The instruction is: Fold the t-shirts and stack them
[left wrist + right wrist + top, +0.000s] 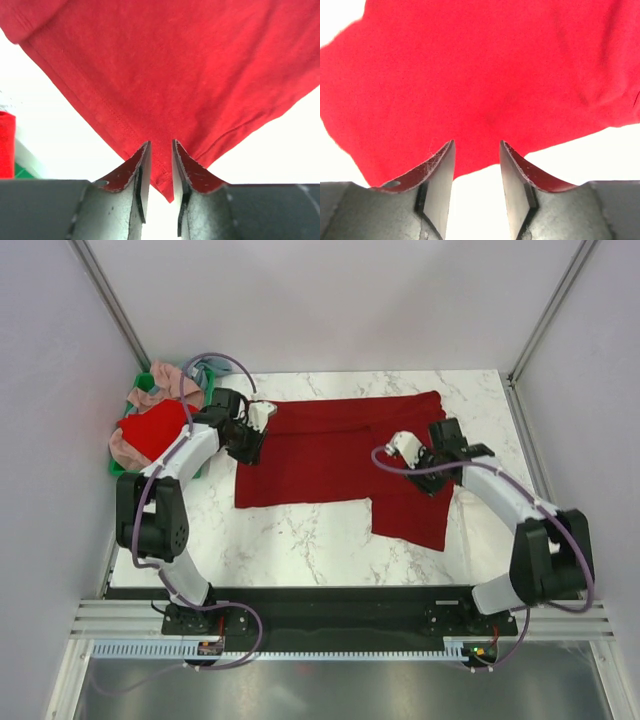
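Note:
A dark crimson t-shirt [320, 455] lies spread on the marble table, its upper part folded over and one sleeve reaching toward the front right. My left gripper [262, 420] hovers at the shirt's left front corner. In the left wrist view its jaws [160, 142] stand a little apart, with a hemmed corner of the cloth [175, 65] lying flat between them. My right gripper [403, 447] is over the shirt's right part. It is open [477, 142], the cloth's edge [470, 75] just past the fingertips and bare table between them.
A green crate [141, 381] at the table's far left holds a bright red shirt [155, 430], a dusty pink one [165, 385] and a light blue one [200, 368]. White walls close in the table on three sides.

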`<state>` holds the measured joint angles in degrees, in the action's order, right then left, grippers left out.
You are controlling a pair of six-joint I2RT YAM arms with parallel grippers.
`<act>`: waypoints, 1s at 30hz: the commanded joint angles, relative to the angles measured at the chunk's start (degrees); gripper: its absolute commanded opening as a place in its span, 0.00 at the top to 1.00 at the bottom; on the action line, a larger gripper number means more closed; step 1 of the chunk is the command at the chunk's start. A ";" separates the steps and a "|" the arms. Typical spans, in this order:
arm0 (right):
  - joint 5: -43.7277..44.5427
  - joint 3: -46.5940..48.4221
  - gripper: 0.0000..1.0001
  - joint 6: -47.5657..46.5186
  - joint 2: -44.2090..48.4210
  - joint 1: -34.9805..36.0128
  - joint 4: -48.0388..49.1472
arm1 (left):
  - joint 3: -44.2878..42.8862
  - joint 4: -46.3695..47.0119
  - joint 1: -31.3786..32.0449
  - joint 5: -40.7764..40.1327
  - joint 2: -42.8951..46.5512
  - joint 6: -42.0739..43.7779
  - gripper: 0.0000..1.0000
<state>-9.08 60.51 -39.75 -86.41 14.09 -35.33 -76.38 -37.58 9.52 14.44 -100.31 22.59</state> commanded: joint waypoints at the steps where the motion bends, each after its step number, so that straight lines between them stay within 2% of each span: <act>1: -1.20 -10.48 0.50 -17.00 9.75 0.15 -0.79 | -0.08 -1.96 0.06 3.67 0.56 3.95 0.69; 4: -0.85 -19.44 0.49 -26.50 17.22 0.06 -2.11 | 0.35 -3.81 -0.03 4.37 0.12 3.52 0.68; 5: -0.85 -23.12 0.50 -28.09 18.72 0.15 -1.85 | 0.61 -3.73 -0.03 4.46 0.03 3.43 0.68; 8: -1.64 -26.14 0.49 -28.90 22.16 0.24 0.87 | 0.88 -3.81 0.06 4.72 -1.02 1.85 0.68; 12: -2.78 -24.65 0.49 -27.31 20.41 0.33 0.18 | 2.54 -4.08 0.15 7.01 -1.29 1.49 0.66; 17: -3.31 -25.88 0.46 -32.22 20.23 0.33 -0.70 | 4.57 -4.08 0.06 5.69 -1.03 2.55 0.61; 22: -8.31 -22.20 0.45 -37.07 18.47 0.24 -11.32 | 5.19 -4.08 0.15 4.29 -0.41 2.37 0.60; 30: -7.80 -22.89 0.45 -40.32 18.21 0.33 -14.94 | 6.86 -4.08 0.15 2.44 0.47 3.34 0.60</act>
<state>-14.92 36.62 -76.51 -68.05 14.15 -47.24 -70.08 -41.65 9.50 17.85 -101.62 23.73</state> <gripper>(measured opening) 0.549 0.394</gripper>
